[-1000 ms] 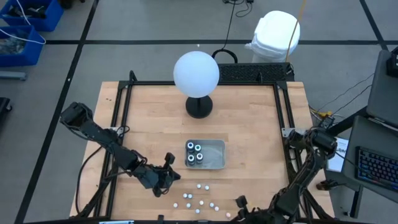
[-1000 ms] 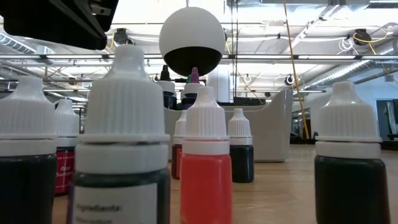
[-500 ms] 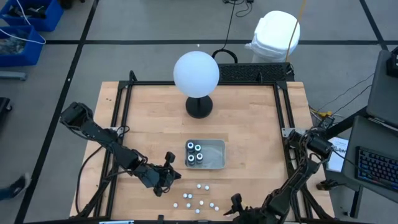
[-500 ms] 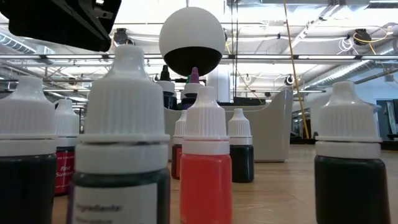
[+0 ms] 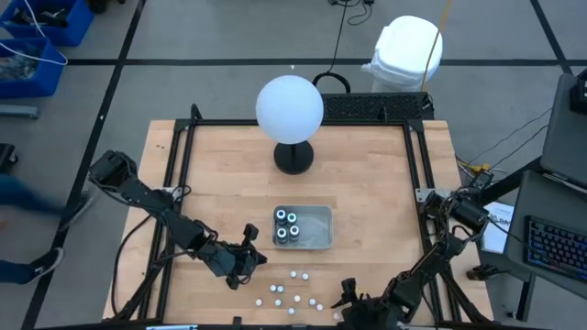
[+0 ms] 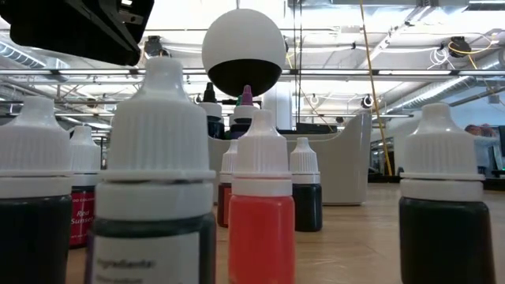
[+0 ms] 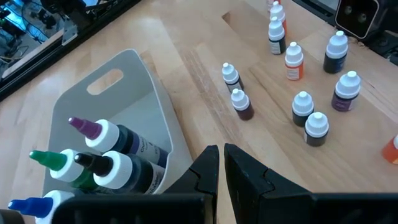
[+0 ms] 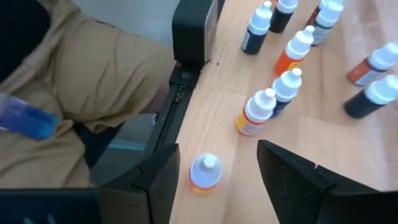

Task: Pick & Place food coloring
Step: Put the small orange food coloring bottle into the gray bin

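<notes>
On the wooden table (image 5: pixel 367 183), small bottles (image 5: pixel 293 295) stand near the tray (image 5: pixel 316 227); a person, perhaps, passes beyond.

Smooth plastic food coloring (image 7: pixel 303 109) bottles on a matt wooden table (image 5: pixel 367 174).

Grey tray (image 5: pixel 316 240) mid-table, white globe (image 5: pixel 289 107) on black base behind; person (image 6: pixel 480 148) far off.

Grey floor (image 5: pixel 220 37) w/ dark lines, blue bins (image 5: pixel 37 41), bright ceiling lights (image 6: pixel 394 20).
</notes>
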Motion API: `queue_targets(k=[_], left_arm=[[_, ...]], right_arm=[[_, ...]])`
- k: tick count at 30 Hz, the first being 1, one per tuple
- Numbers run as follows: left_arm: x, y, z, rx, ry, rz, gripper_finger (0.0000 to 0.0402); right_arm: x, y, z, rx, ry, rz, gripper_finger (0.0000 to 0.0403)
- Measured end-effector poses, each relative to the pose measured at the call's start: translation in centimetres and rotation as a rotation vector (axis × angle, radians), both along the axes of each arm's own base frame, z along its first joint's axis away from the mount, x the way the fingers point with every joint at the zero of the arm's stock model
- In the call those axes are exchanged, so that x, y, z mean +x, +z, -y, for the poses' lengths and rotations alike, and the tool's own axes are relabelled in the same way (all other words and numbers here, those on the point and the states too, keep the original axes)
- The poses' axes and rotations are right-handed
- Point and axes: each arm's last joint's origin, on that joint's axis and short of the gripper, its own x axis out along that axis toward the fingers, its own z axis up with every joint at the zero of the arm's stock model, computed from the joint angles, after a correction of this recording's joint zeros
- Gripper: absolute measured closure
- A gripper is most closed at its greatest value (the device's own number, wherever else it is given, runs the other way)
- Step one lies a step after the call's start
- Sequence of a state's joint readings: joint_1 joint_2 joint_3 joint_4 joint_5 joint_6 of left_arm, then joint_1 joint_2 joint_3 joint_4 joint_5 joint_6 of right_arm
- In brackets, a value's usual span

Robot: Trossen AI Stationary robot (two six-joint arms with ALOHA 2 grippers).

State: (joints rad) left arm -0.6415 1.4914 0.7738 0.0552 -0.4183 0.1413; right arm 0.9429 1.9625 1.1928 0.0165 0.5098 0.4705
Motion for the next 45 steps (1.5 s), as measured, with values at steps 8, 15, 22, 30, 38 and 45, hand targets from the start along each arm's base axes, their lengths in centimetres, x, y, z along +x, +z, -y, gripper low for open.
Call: queue_targets(k=[8,15,22,30,38,45], left_arm=[[0.0,0.0,0.0,0.002,-0.002,0.0,0.0366],[0.0,0.0,0.0,0.001,-0.002,0.0,0.0366],[0.0,0.0,0.0,0.002,-0.002,0.0,0.0366],[-0.01,-0.01,0.0,0.002,-0.002,0.0,0.0366],[0.0,-0.01,0.0,0.002,-0.003,0.0,0.0366],[-0.01,-0.01,0.0,0.002,-0.003,0.0,0.0366]], right_arm=[[0.06,-0.39,0.17,0.045,0.033,0.005,0.0206],[0.3,-0.41,0.38,0.046,0.023,0.005,0.0234],[0.53,-0.43,0.54,0.059,0.032,-0.011,0.0262],[0.51,-0.48,0.48,0.089,0.058,-0.044,0.0287],[0.48,-0.57,0.57,0.091,0.046,-0.057,0.0321],[0.36,-0.64,0.76,0.095,0.017,-0.084,0.0354]])
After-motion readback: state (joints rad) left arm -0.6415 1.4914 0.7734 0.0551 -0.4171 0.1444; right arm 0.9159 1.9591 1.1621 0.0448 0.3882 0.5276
